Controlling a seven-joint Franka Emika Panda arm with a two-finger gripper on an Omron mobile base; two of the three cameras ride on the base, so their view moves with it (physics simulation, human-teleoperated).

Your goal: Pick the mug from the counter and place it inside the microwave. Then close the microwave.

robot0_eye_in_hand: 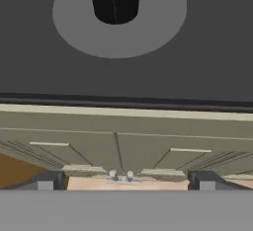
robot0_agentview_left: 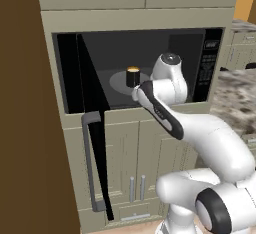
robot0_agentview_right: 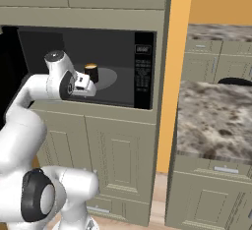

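The small black mug (robot0_agentview_left: 132,77) (robot0_agentview_right: 91,72) with a tan top stands upright on the round grey turntable (robot0_agentview_left: 116,83) (robot0_eye_in_hand: 74,25) inside the open microwave (robot0_agentview_right: 143,69). Its lower body (robot0_eye_in_hand: 115,0) appears at the top of the hand view. My gripper (robot0_eye_in_hand: 127,181) is open with nothing between its fingers. It hangs just outside the microwave's front edge, apart from the mug. The microwave door (robot0_agentview_left: 95,128) stands swung open to the left, with its grey bar handle (robot0_agentview_left: 90,163) facing out. The stone counter (robot0_agentview_right: 216,116) lies to the right.
Beige cabinet fronts (robot0_agentview_right: 113,160) run below the microwave and more cabinets sit above it. A tall brown panel (robot0_agentview_left: 25,128) stands at the far left, next to the open door. An orange wall (robot0_agentview_right: 177,76) separates the microwave cabinet from the counter.
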